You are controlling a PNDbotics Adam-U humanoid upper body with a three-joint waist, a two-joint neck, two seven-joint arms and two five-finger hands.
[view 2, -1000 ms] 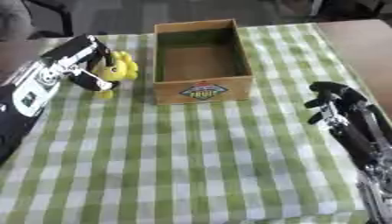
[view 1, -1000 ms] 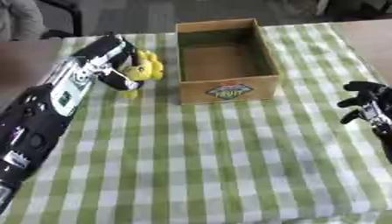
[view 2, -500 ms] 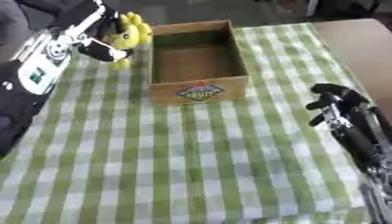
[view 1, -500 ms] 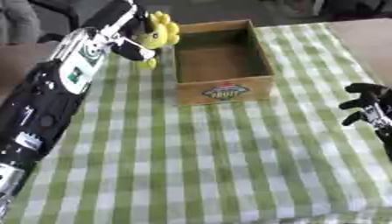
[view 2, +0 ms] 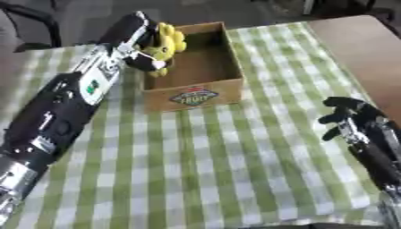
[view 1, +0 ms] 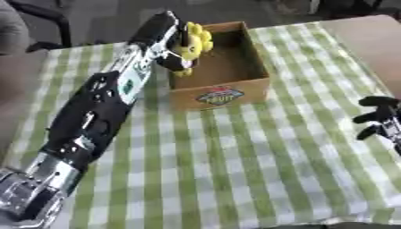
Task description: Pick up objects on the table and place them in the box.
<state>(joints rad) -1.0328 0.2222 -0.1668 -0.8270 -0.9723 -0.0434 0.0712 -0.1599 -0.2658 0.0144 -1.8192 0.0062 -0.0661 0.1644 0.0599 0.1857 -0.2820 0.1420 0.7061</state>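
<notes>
My left hand (view 1: pixel 163 35) is shut on a yellow flower-shaped plush toy (view 1: pixel 193 44) and holds it in the air over the left wall of the brown cardboard box (view 1: pixel 235 87). The box stands open at the far middle of the table, with a diamond-shaped label on its front wall; I see nothing inside it. My right hand (view 2: pixel 348 120) is in the air at the right side of the table, fingers relaxed and holding nothing.
A green and white checked cloth (view 1: pixel 235 156) covers the table. A bare brown tabletop (view 2: pixel 368 49) shows at the far right. A dark chair (view 1: pixel 43 18) stands beyond the table's far left corner.
My left hand has carried the yellow toy up and to the right, from beside the box to over its left wall. The right hand has stayed put.
</notes>
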